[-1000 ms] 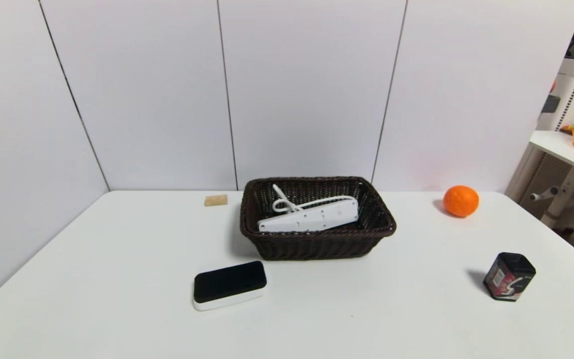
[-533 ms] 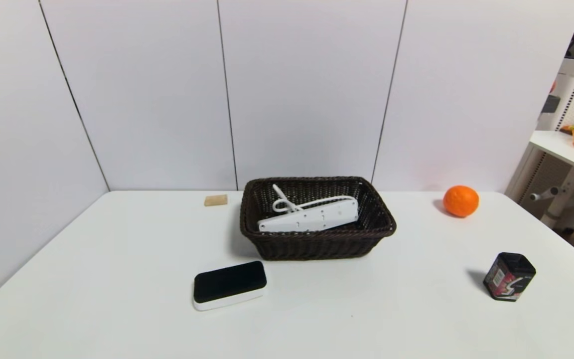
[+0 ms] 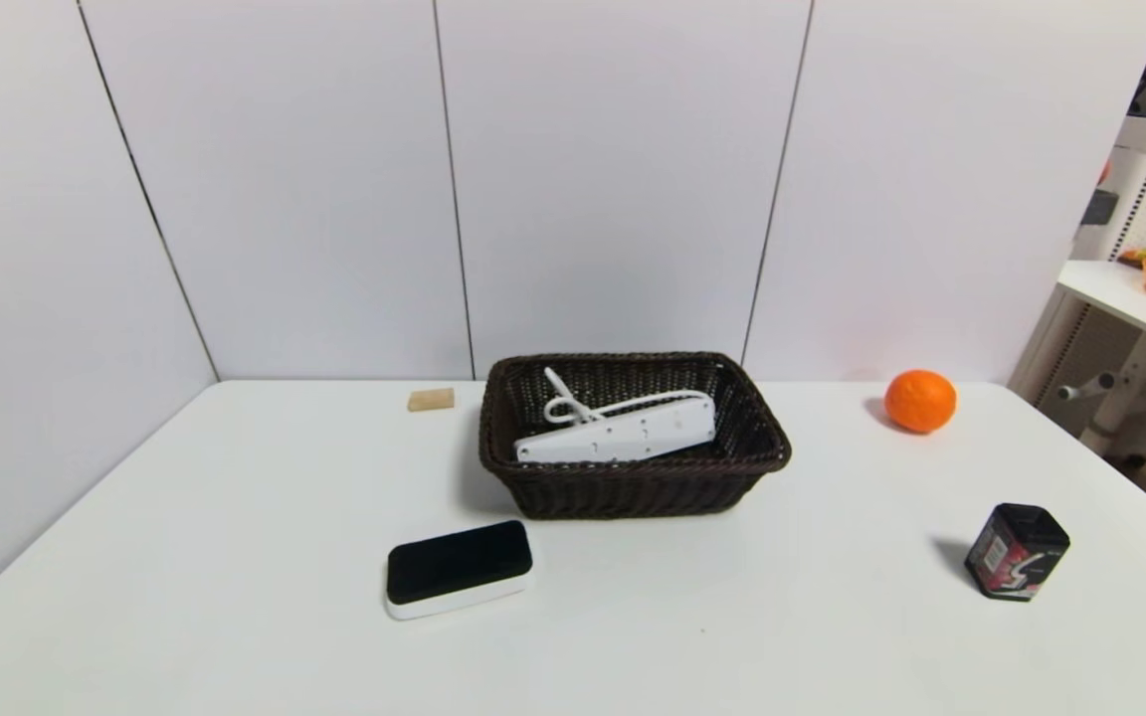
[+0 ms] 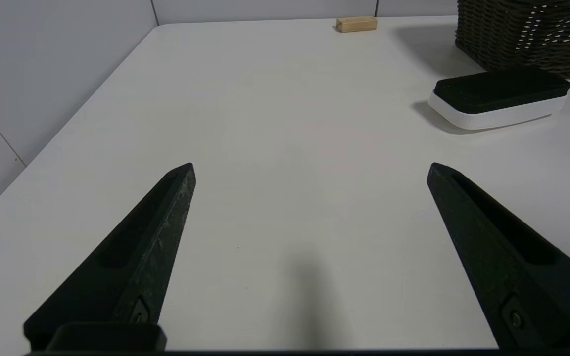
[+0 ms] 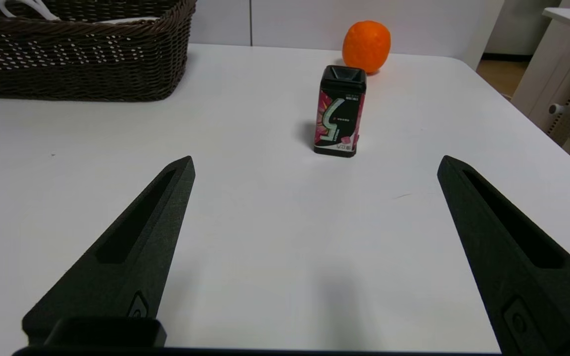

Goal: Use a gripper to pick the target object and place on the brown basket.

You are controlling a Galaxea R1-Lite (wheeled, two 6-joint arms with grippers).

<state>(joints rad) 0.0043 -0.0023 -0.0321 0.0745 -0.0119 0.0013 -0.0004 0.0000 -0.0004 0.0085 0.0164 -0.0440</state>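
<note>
Nothing has moved since the earlier head views: every item on the table sits where it did a second ago, and no arm enters the head view. The left gripper (image 4: 310, 170) hangs low over bare table at the robot's left, fingers spread wide and holding nothing. The right gripper (image 5: 314, 165) hangs likewise over bare table at the robot's right, fingers wide apart and empty. Ahead of the left gripper lies the eraser (image 4: 500, 96), black-topped and flat on the table, with a small wood block (image 4: 356, 23) farther off near the wall. Ahead of the right gripper stands the tin (image 5: 340, 111), upright, and behind it the orange (image 5: 366, 46). The power strip (image 3: 618, 433) lies inside the basket (image 3: 633, 487), slanted across its floor, its bundled cord (image 3: 573, 403) toward the far left corner; only the cord and a sliver of the strip show above the rim in the right wrist view. Judged from this layout, the placing step is complete and both arms are parked. No further pick appears called for; the next move, if any, is to hold clear of the basket. The table (image 3: 235, 557) carries no other task item.
</note>
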